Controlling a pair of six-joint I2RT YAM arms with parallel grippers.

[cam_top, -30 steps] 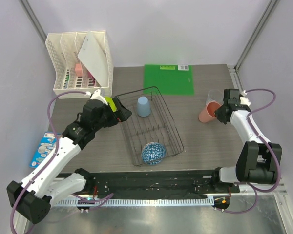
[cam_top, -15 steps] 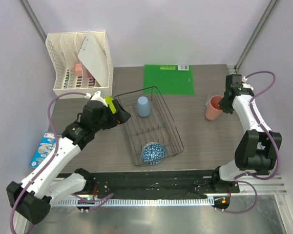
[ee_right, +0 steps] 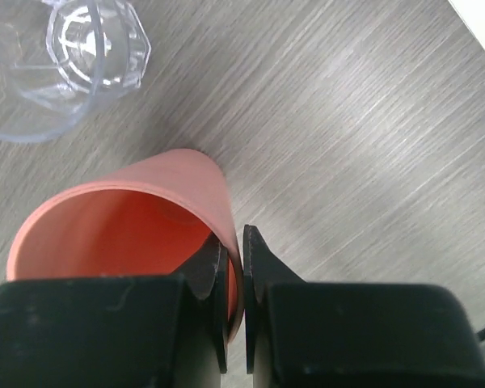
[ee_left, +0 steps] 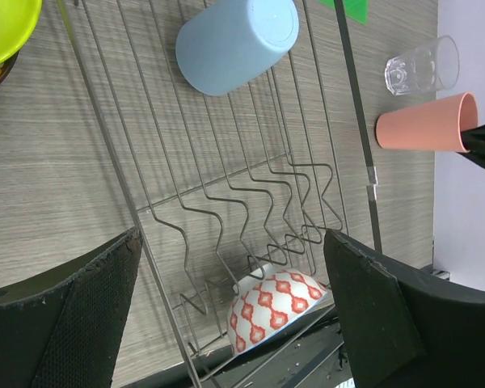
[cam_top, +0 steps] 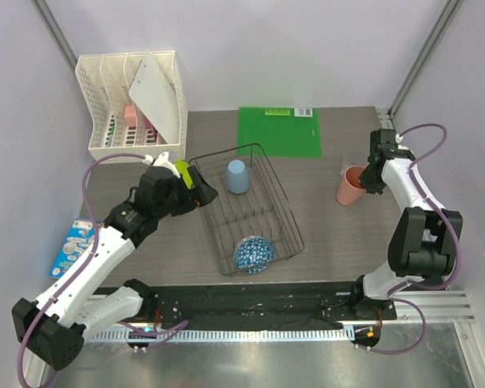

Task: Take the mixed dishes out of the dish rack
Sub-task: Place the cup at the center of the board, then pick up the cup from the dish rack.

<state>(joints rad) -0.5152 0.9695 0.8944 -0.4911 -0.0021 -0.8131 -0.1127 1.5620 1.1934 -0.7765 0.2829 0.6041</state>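
Right claw [ee_right: 233, 242] clamped on pink cup [ee_right: 129, 218] rim, one finger inside. Probably setting it down beside the glass [ee_right: 73, 48], well apart from rack [cam_top: 246, 214]. Left claw [ee_left: 226, 283] spread open over rack; blue cup [ee_left: 234, 40] and bowl [ee_left: 279, 307] left inside.

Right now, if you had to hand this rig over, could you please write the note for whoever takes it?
Grippers: left gripper open, empty, over the left edge of the dish rack; right gripper shut on the rim of the salmon-pink cup, over the table right of the rack.
Done: clear glass tumbler out beside that cup; yellow-green plate out, left of the rack.
Left: light blue cup and patterned bowl, both in the rack; release the pink cup.
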